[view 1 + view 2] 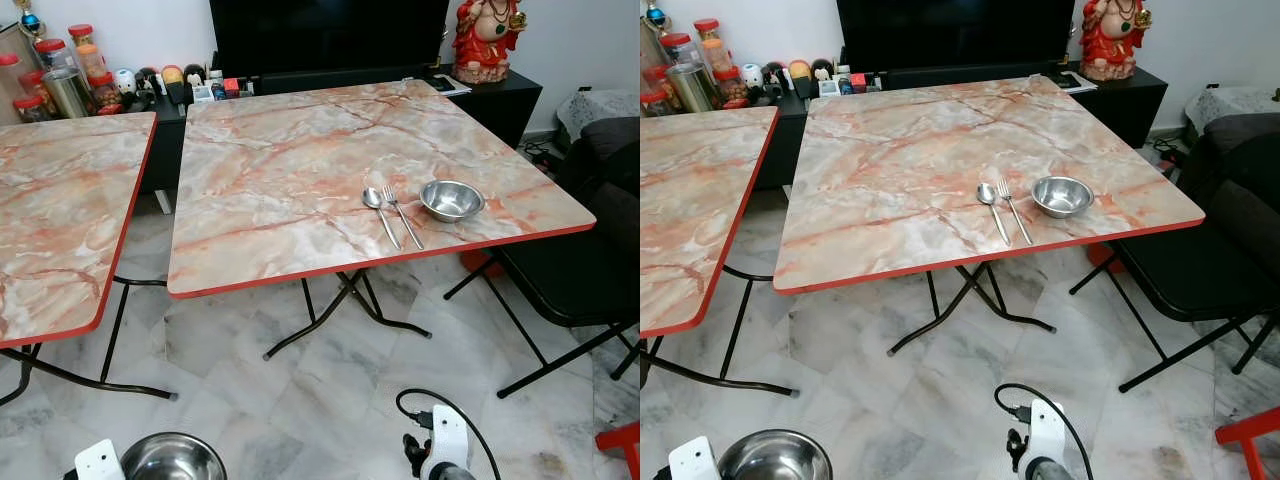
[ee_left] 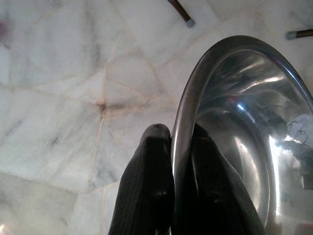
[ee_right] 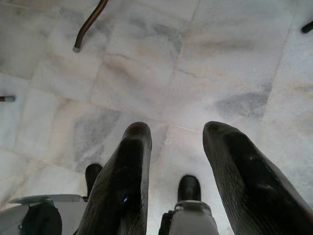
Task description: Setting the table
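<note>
Nearest the camera, the left gripper pinched the rim of a steel bowl, carried low above the marble floor. The right gripper hung beside it, fingers spread and empty. Farther off, one place was laid near the folding table's front edge: spoon, fork, second bowl. Judged step: carrying; next, approach and set the bowl down.

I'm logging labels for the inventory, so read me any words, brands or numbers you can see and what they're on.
None can be read.
Jars on the cabinet: labels too small and blurred.
Small boxes by the TV: print too small.
Bowl in the left tool: no marking visible.
</note>
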Robot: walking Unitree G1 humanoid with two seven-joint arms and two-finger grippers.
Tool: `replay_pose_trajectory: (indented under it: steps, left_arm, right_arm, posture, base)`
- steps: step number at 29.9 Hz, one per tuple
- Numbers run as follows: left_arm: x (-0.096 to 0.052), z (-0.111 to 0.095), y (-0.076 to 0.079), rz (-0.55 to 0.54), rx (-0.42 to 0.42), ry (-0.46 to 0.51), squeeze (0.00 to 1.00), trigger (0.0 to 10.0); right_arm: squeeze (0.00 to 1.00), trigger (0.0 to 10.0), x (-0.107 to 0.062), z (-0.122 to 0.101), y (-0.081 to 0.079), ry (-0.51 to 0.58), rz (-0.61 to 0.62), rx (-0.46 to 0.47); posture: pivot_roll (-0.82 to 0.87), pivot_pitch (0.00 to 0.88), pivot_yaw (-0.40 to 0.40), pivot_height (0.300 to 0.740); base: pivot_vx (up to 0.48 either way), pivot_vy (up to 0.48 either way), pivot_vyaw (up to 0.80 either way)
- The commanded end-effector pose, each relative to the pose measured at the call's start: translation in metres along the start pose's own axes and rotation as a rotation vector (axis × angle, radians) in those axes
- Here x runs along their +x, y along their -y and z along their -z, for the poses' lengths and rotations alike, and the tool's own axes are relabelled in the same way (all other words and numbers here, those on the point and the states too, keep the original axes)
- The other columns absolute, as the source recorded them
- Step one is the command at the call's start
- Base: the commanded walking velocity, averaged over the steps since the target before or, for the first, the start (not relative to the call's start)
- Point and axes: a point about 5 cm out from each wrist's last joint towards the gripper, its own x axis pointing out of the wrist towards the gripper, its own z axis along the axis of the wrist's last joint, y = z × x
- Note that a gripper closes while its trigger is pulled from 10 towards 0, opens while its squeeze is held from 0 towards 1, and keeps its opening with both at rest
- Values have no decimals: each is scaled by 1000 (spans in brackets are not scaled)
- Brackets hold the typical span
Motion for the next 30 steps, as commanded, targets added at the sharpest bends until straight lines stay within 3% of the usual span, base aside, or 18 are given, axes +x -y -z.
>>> replay_pose_trajectory:
  steps: [1, 7, 20, 30]
  left_arm:
    - [0, 1, 2, 8, 18, -1, 0, 10000]
    - [0, 1, 4, 16, 25, -3, 0, 10000]
    - [0, 5, 4, 21, 41, -13, 0, 10000]
    - [0, 3, 7, 27, 51, -7, 0, 10000]
  right_arm:
    - [0, 10000, 1, -4, 0, 17, 9, -6]
    - [0, 10000, -3, 0, 18, 19, 25, 35]
    - [0, 10000, -4, 4, 19, 6, 10, -2]
    - [0, 10000, -3, 0, 17, 18, 19, 23]
  posture:
    - [73, 0, 25, 740]
    - [69, 0, 24, 740]
    - [64, 0, 26, 740]
    - [71, 0, 23, 740]
  base:
    - [0, 480, 800]
    - [0, 480, 357]
    - [0, 480, 0]
    - [0, 480, 445]
